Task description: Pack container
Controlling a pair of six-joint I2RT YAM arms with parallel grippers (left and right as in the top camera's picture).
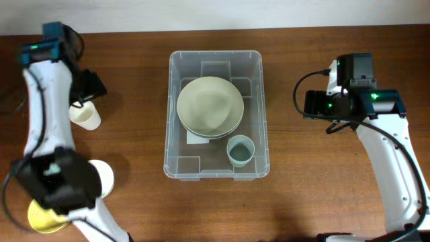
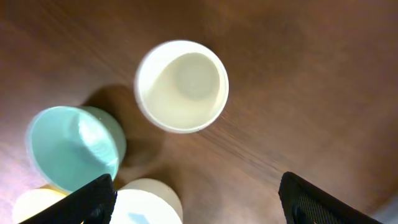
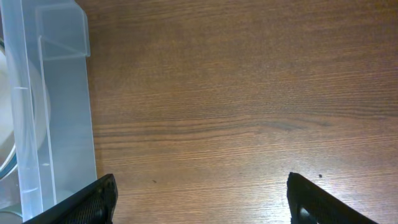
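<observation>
The clear container [image 1: 263, 101] stands mid-table, and its near wall [image 3: 56, 124] shows at the left of the right wrist view. Inside it lie stacked pale green bowls [image 1: 210, 106] and a grey-blue cup [image 1: 240, 150]. My right gripper [image 3: 202, 202] hangs open over bare wood to the right of the container [image 1: 313, 103], nothing between its fingers. My left gripper [image 2: 198, 202] is open above a cream cup [image 2: 182, 86] at the table's left [image 1: 85, 115], not touching it [image 1: 86, 94].
Near the cream cup stand a teal cup [image 2: 73, 147], a white cup [image 2: 146, 202] and a yellow piece [image 2: 34, 205]. Overhead, the white cup [image 1: 102, 176] and yellow piece [image 1: 44, 216] sit partly under the left arm at the front left.
</observation>
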